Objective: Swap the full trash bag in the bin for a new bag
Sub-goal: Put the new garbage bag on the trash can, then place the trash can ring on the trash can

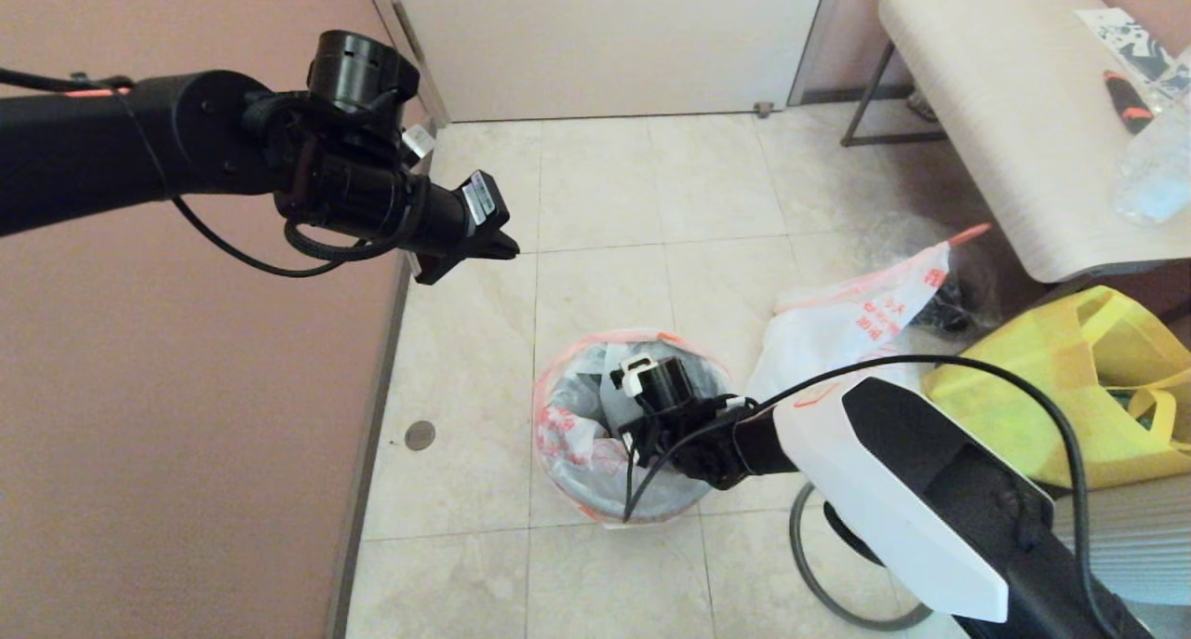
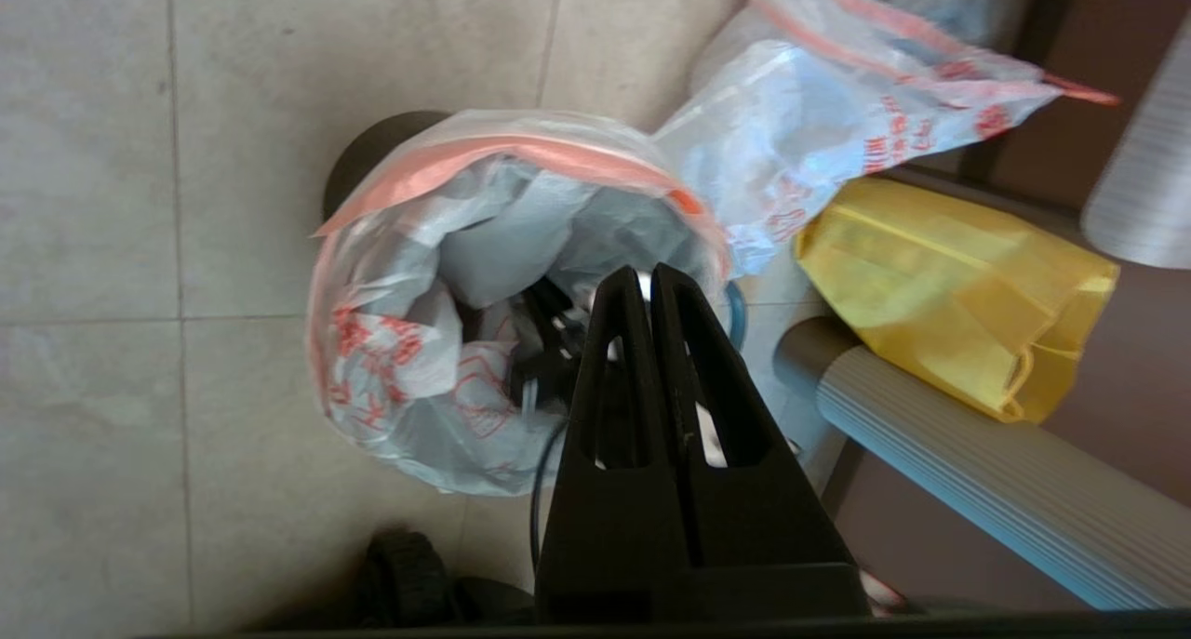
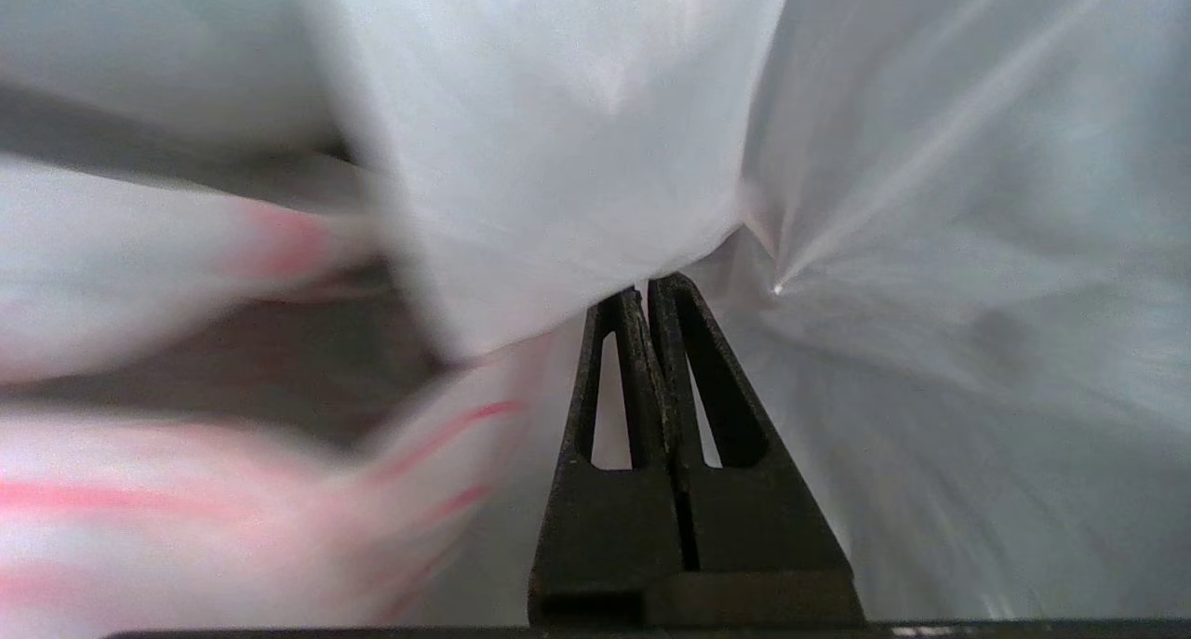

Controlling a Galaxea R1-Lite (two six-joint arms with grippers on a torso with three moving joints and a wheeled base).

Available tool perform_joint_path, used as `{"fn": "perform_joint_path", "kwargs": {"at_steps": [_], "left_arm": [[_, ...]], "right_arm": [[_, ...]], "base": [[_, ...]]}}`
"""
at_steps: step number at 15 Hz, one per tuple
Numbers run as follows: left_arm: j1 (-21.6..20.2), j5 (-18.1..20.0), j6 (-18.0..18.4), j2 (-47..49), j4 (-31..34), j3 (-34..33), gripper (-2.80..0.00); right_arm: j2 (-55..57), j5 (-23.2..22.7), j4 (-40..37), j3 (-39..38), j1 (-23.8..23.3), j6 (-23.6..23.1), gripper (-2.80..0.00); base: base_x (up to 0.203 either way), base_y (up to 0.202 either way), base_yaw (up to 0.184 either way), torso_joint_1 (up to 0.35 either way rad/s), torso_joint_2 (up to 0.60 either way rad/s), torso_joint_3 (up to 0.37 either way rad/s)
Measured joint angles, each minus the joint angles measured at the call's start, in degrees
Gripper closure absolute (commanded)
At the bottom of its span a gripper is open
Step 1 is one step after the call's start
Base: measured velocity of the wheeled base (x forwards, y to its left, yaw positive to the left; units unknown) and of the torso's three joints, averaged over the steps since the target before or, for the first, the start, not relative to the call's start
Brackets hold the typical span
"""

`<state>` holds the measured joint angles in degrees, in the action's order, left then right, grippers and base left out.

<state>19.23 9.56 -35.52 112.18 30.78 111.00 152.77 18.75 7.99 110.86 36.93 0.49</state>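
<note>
1. At the far left of the head view, the left hand (image 1: 498,241) hangs high above the pale tiled floor (image 1: 605,183), its fingers clenched together on nothing.
2. Its own wrist view looks straight down past those pressed-together fingers (image 2: 651,341) onto the small round black plastic bin (image 2: 372,151), whose dark wall shows only here, as a sliver under the plastic.
3. The thin white plastic new bag with orange-red print (image 1: 572,416) lines that bin, its pink-orange edge band folded over the rim.
4. The right hand (image 3: 647,290) reaches down inside the bin; the head view shows only its wrist above the opening.
5. The right wrist view alone shows those fingers clenched shut, with white film pressing close around the tips; whether any film is pinched I cannot tell.
6. Right of the bin, the lumpy white full trash bag with red lettering (image 1: 861,313) lies on the floor.
7. Further right sits a yellow fabric tote bag (image 1: 1079,388), below a pale wooden table (image 1: 1005,109).
</note>
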Motion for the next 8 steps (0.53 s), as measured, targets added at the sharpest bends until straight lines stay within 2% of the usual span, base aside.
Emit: {"fn": "perform_joint_path", "kwargs": {"at_steps": [3,5,8], "left_arm": [[2.15,-2.95,0.17,-0.97,0.22,0.00,0.00],[4.37,-5.68,0.20,-1.10,1.19,0.00,0.00],[7.24,-6.84,0.23,-0.93,2.90,0.00,0.00]], "right_arm": [[-11.13,-1.56,-8.45,-8.72,1.23,7.60,0.00],[-19.70,-1.59,-12.49,-19.83,0.75,10.51,0.00],[-31.96,-1.99,-13.03,-37.45,-5.77,11.59,0.00]], "base": [[0.000,0.000,0.000,0.000,0.00,0.000],[0.000,0.000,0.000,0.000,0.00,0.000],[0.000,0.000,0.000,0.000,0.00,0.000]]}}
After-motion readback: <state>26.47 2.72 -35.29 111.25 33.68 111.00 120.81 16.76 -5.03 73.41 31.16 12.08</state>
